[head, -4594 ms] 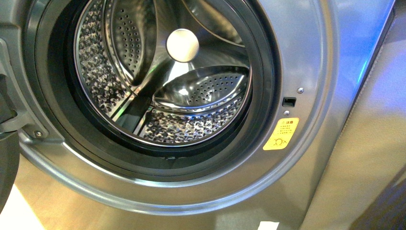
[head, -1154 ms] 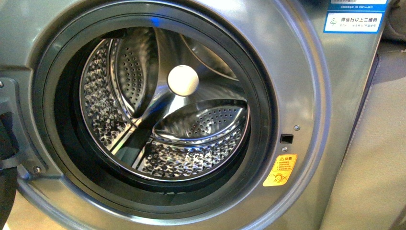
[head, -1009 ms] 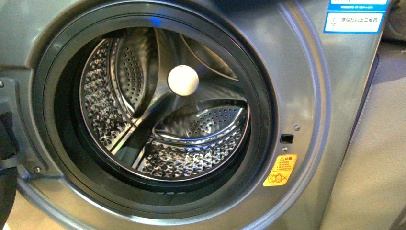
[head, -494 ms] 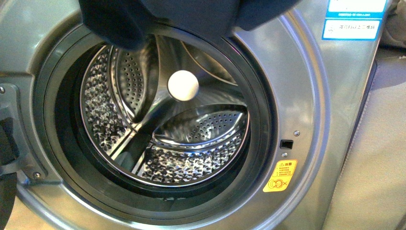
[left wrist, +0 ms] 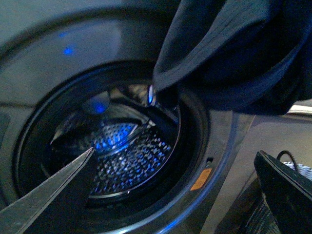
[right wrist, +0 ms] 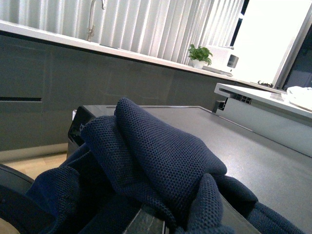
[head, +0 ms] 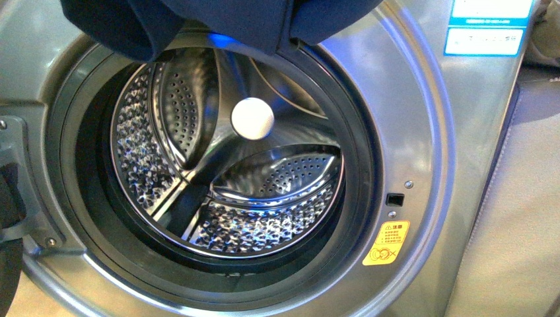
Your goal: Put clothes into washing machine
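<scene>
Navy garment (head: 218,23) dangling across the top of the washing machine (head: 422,132) porthole, not yet in the steel drum (head: 264,218). Right fingers (right wrist: 147,225) buried in bunched fabric, clamped on it; left fingers (left wrist: 53,195) spread wide, empty.

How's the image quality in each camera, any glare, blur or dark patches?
Front view: sharp, with bright glints on the drum; left wrist view: dim and soft, blue glow inside the drum; right wrist view: clothes weave crisp, background patch blown out white.
</scene>
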